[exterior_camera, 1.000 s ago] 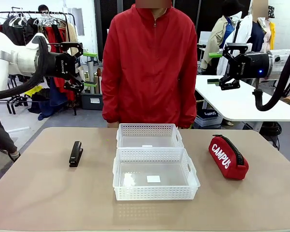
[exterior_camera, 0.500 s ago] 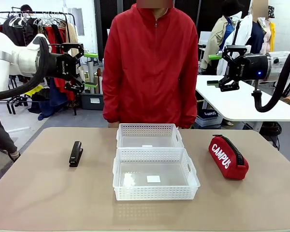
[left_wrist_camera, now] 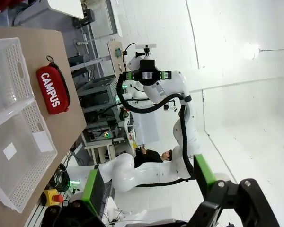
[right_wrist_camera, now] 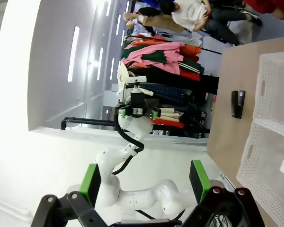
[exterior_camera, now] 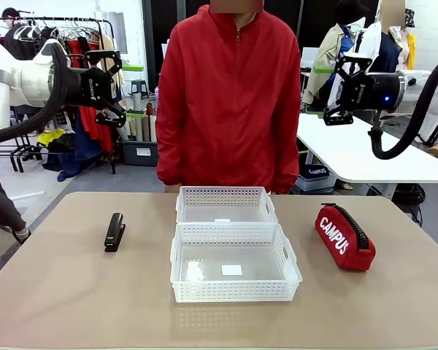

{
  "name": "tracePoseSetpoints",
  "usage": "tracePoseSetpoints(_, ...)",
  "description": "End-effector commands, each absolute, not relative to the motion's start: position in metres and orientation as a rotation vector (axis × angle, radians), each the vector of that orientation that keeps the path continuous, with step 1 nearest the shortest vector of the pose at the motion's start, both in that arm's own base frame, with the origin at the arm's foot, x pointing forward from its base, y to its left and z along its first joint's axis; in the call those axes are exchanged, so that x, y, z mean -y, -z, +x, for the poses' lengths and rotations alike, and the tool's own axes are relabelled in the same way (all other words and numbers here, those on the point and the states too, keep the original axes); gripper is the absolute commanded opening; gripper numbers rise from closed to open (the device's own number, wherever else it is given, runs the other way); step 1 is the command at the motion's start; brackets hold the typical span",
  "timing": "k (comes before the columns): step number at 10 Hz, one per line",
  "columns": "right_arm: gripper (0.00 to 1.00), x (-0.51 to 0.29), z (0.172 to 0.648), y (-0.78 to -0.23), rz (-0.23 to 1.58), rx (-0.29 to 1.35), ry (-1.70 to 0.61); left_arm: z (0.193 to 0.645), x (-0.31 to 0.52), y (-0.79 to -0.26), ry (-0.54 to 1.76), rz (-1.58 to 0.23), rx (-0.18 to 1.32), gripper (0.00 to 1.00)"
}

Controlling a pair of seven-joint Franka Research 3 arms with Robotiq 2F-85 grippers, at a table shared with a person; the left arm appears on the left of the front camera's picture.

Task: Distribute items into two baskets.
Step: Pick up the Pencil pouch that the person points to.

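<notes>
Centre: two white lattice-sided plastic baskets (exterior_camera: 233,292), empty, touching end to end on the tabletop (exterior_camera: 73,306); within either arm's reach
Left side: slim black stapler (exterior_camera: 114,232) lying flat; likely the left arm's pick
Right side: red zippered "CAMPUS" pouch (exterior_camera: 343,237); likely the right arm's
Left jaws: spread, empty, raised high
Right jaws: spread, empty, raised high

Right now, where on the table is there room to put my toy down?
Bare table lies between the stapler and the near basket, between that basket and the red pouch, and along the near edge. The middle is crowded: the far basket stands behind the near one.
</notes>
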State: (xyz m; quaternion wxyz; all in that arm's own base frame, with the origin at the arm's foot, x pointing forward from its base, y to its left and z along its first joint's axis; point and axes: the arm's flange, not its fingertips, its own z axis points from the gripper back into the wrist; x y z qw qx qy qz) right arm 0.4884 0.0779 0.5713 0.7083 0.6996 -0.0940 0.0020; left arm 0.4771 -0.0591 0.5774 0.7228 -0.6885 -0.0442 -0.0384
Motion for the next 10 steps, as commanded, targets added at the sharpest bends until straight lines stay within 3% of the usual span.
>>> tracePoseSetpoints(1,1.00,-0.067,0.488,-0.583,1.618,0.258,-0.074,0.477,0.062,-0.580,0.084,-1.530,0.094,1.00)
tracePoseSetpoints(2,1.00,-0.078,0.488,-0.571,1.553,0.209,-0.005,0.477,0.059,-0.577,0.085,-1.520,0.098,1.00)
tracePoseSetpoints(10,1.00,-0.078,0.488,-0.571,1.553,0.209,-0.005,0.477,0.059,-0.577,0.085,-1.520,0.098,1.00)
